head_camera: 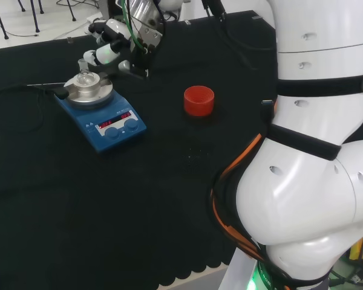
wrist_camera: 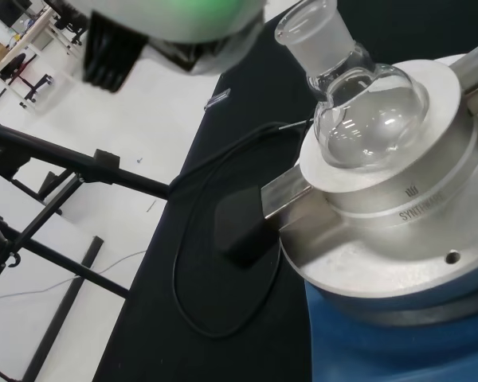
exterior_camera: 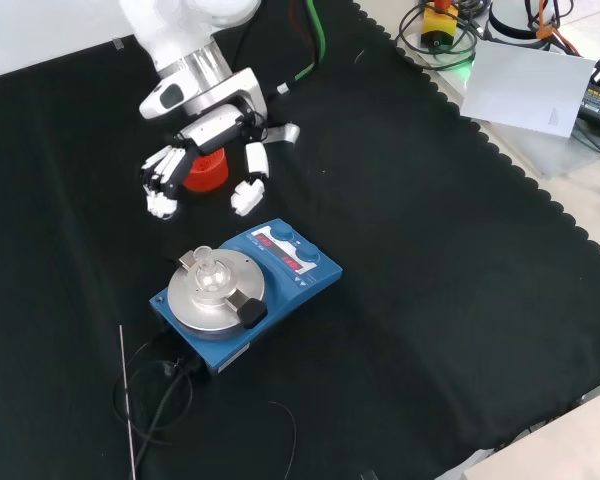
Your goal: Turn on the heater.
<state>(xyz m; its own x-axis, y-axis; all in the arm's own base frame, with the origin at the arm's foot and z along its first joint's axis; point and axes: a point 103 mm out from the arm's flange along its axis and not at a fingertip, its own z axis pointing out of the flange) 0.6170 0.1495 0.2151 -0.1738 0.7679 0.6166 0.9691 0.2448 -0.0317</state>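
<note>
In the front view, the hand (exterior_camera: 205, 150) hovered with fingers (exterior_camera: 162, 200) relaxed and spread, holding nothing, just above the blue heater (exterior_camera: 280, 275). The heater stood mid-counter (exterior_camera: 450, 300), a round glass flask (exterior_camera: 209, 277) on its plate; the red ring (exterior_camera: 206, 172) lay behind the hand

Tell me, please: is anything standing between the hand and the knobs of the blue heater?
Nothing visible does. In the front view the hand hangs above the cloth just beyond the heater, whose knobs face it across bare cloth. The red cup sits behind the fingers, and the flask stands on the plate, beyond the knobs.
</note>
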